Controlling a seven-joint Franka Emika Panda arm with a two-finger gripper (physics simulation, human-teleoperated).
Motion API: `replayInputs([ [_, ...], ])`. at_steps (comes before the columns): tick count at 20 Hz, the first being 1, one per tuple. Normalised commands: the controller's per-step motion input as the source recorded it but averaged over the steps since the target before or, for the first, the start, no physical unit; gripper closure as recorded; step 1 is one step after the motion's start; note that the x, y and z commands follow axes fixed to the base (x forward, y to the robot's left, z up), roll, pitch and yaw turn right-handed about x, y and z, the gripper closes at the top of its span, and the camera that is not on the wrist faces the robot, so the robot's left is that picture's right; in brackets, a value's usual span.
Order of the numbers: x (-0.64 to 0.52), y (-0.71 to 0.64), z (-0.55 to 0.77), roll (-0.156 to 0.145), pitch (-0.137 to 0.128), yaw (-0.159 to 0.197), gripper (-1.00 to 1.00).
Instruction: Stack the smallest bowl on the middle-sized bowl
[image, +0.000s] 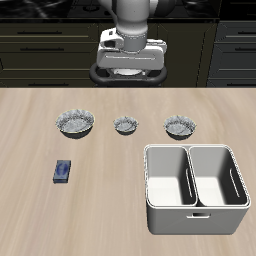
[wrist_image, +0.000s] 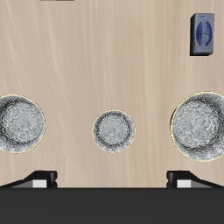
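Three grey-white speckled bowls with scalloped rims stand in a row across the table. The smallest bowl (image: 126, 124) is in the middle of the row; it also shows in the wrist view (wrist_image: 115, 130). The middle-sized bowl (image: 181, 125) stands at one end, and the wrist view (wrist_image: 19, 122) cuts off part of it. The largest bowl (image: 75, 123) stands at the other end and also shows in the wrist view (wrist_image: 202, 129). My gripper (image: 128, 76) hangs high above the table's back, behind the smallest bowl. It is open and empty, fingertips (wrist_image: 39, 178) spread wide.
A white two-compartment bin (image: 195, 190) stands near the table's front edge, in front of the middle-sized bowl. A small blue box (image: 63, 171) lies in front of the largest bowl; it also shows in the wrist view (wrist_image: 202, 33).
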Motion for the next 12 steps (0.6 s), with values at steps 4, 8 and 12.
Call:
replayInputs([
  [4, 0.03, 0.13, -0.32, 0.021, 0.03, 0.003, -1.0],
  [8, 0.02, 0.09, -0.2, 0.008, 0.006, -0.005, -1.0],
  [12, 0.05, 0.05, -0.11, 0.006, 0.003, -0.013, -1.0],
])
